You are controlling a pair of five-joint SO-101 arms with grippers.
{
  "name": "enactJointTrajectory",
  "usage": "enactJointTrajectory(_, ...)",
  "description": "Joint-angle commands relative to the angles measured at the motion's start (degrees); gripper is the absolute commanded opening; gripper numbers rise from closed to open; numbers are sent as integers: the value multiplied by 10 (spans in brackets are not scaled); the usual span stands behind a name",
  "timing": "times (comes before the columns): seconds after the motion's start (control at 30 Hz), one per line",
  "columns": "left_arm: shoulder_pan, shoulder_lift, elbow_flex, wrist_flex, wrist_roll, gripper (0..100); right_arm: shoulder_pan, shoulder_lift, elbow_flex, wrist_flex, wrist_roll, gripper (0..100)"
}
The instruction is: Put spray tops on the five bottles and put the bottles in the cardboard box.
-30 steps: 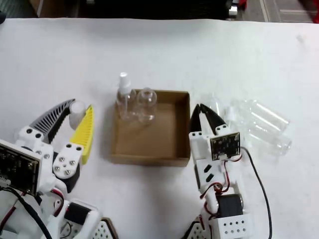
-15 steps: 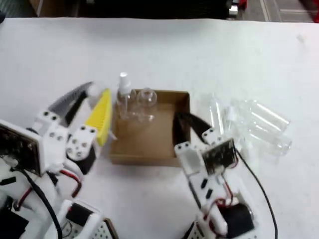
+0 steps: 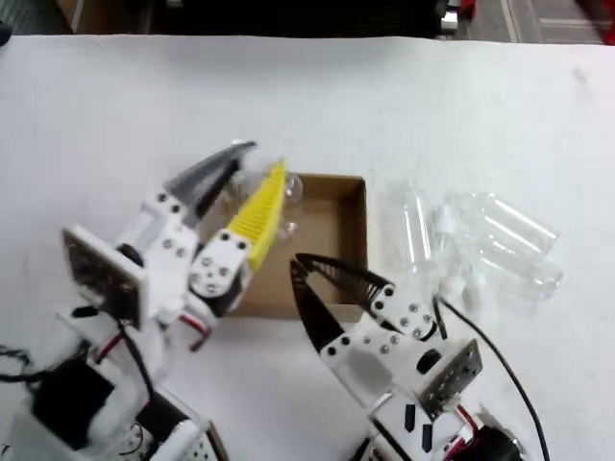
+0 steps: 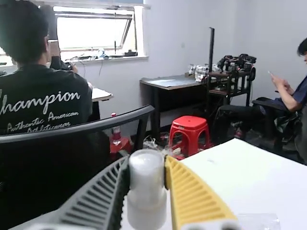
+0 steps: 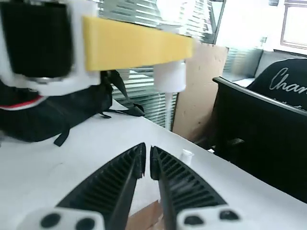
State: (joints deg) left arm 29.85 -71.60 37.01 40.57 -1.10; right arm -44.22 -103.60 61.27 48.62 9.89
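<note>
1. Left gripper point(image 3: 264, 158) pinches a spray top point(image 4: 145, 184) above a bottle point(image 3: 288, 189) standing in the box's point(image 3: 344, 206) far-left corner.
2. Right gripper point(image 3: 296, 261) — jaws almost pressed together — hangs over the box's near edge.
3. Other bottles point(image 3: 507, 229) lie on the table point(image 3: 115, 106), right of the box.

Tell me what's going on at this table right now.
The left gripper is shut on a spray top and hangs over a bottle standing in the far left corner of the box. The right gripper is shut on nothing, over the box's near edge. More clear bottles lie on the table to the right of the box, not yet packed.
</note>
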Motion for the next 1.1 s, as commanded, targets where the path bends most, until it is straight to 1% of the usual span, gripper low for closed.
enactJointTrajectory(0.0,64,10,30,-65,-4,24,16,6,28,-29,6,15)
enactJointTrajectory(0.07,83,10,40,-65,-4,24,51,5,55,-50,2,15)
enactJointTrajectory(0.17,88,10,47,-64,-3,24,82,5,91,-80,2,15)
enactJointTrajectory(0.4,97,10,47,-10,-2,24,96,5,153,-138,4,15)
enactJointTrajectory(0.53,99,10,47,-5,-2,24,92,4,158,-137,2,15)
enactJointTrajectory(0.73,122,10,49,12,-3,24,100,4,162,-136,6,15)
enactJointTrajectory(0.93,123,10,65,8,-5,24,195,4,160,-141,1,15)
enactJointTrajectory(1.07,123,10,69,8,-6,24,199,4,160,-141,1,15)
